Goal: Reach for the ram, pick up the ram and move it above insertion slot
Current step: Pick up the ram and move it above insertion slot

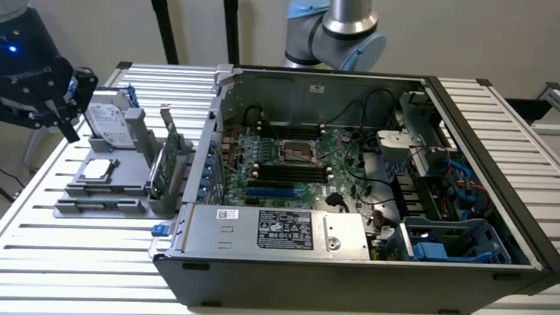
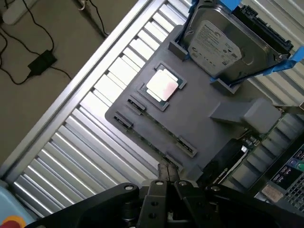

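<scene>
A slatted aluminium tabletop (image 1: 79, 262) carries an open grey computer case (image 1: 262, 275) and a grey plastic holder (image 2: 199, 118). The thin ram stick (image 2: 146, 140) seems to stand edgewise in the holder's front slot. The black gripper (image 2: 167, 171) hovers above it, jaws pressed together on nothing.

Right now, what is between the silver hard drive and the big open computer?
The green expansion card, standing on edge in the grey holder, sits between the hard drive and the computer case; the exterior view shows it.
</scene>
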{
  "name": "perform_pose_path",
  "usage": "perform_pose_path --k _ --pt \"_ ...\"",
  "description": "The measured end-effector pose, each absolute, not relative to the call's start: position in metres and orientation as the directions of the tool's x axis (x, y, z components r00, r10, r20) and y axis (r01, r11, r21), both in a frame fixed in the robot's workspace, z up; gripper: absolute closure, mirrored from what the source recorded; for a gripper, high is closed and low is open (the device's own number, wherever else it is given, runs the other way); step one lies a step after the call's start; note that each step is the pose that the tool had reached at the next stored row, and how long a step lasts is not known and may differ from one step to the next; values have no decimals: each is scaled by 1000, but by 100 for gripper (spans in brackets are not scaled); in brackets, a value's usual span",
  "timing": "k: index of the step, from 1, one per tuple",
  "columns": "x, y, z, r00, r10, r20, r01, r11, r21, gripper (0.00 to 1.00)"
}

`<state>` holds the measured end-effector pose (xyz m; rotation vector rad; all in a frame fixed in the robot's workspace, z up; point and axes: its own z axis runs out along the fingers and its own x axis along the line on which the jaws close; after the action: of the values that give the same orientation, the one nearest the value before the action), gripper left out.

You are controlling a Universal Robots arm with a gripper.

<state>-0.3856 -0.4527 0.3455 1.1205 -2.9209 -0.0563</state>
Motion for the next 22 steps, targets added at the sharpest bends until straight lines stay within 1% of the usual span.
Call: perform_pose_path --k 22 --pt "-386 -453 345 -424 -906 -2 -905 424 37 89"
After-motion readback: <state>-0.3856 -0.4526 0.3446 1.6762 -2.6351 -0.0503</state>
